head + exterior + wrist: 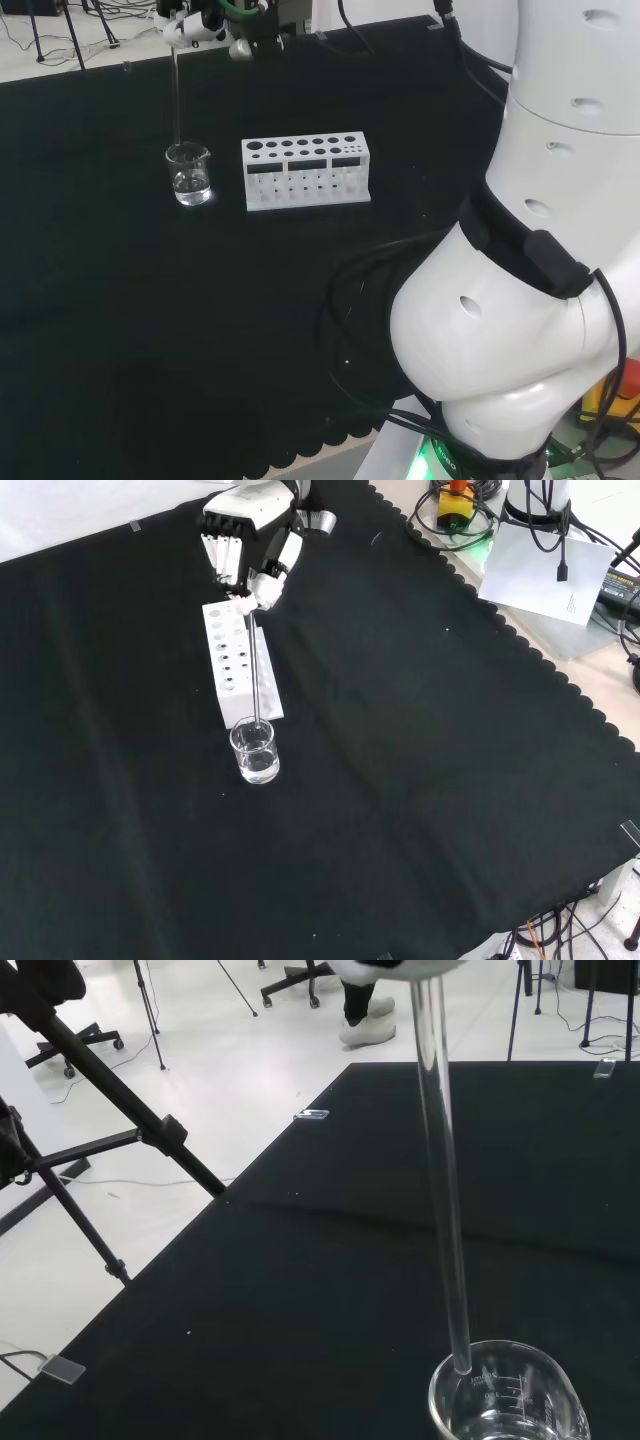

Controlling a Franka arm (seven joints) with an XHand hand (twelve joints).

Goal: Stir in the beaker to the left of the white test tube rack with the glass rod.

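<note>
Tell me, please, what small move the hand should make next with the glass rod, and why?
Probably lower the rod a little. The hand pinches the glass rod near its top, and its tip seems just at the rim of the beaker, while the clear liquid sits low inside. The tip likely needs to reach the liquid before stirring.

Clear glossy glass rod [443, 1190] and beaker [189, 173]; matt white plastic test tube rack [306, 171]; matt black cloth [420, 740] over the table.
</note>
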